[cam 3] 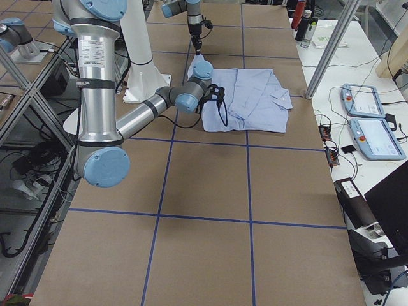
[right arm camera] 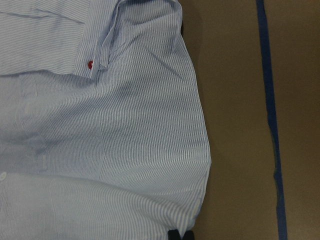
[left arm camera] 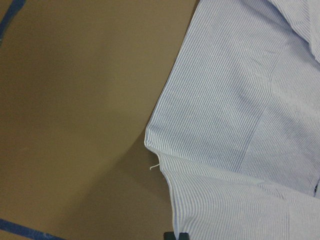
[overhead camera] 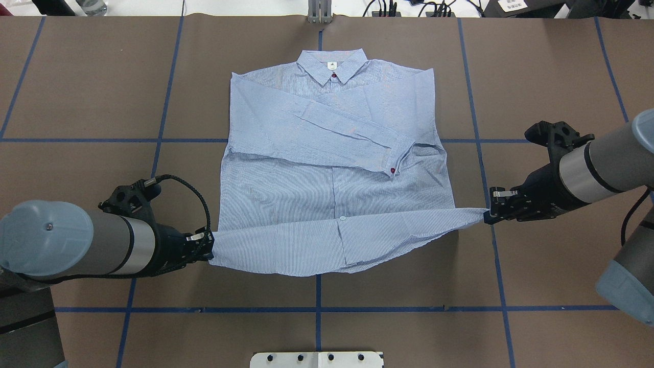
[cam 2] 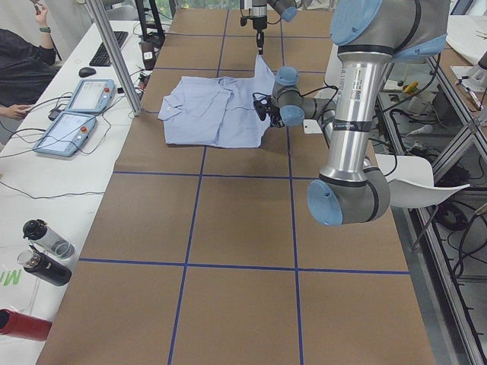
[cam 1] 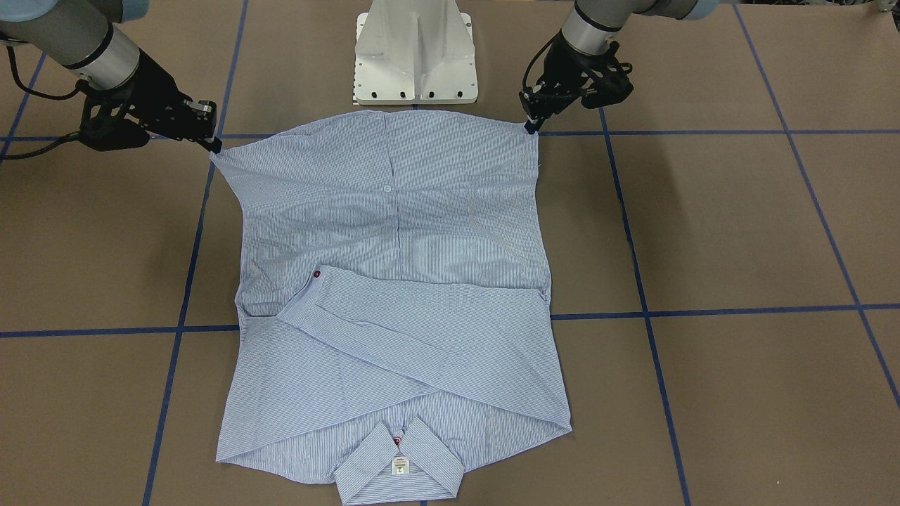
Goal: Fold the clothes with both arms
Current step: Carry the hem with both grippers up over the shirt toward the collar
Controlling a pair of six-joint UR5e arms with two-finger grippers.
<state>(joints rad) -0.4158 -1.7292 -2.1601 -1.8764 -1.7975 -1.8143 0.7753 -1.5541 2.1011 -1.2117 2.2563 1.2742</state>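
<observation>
**Left pincer (overhead camera: 205, 244) and right pincer (overhead camera: 489, 215) hold the shirt (overhead camera: 332, 174) by its two bottom corners**

Each of my pincers is pressed together on one bottom corner of the shirt, the left at my left side and the right at my right. I hold them well apart so the hem (overhead camera: 337, 245) is drawn out between them as a nearly straight band. The corners are raised a little off the table (overhead camera: 76, 92), so the cloth can swing over without dragging.

The rest of the shirt lies flat in the middle of the table, buttoned front up, with the collar (overhead camera: 332, 69) at the side far from me. A sleeve lies across the chest with its cuff (overhead camera: 391, 162) on top. I take it the sleeves were tucked in so the body folds as a plain rectangle.

As I judge it, the next step is to carry the hem toward the collar. Both pincers must travel at the same pace. If one runs ahead, or a corner slips out, the fold will come out skewed, and a low pass could push the sleeve askew.
</observation>
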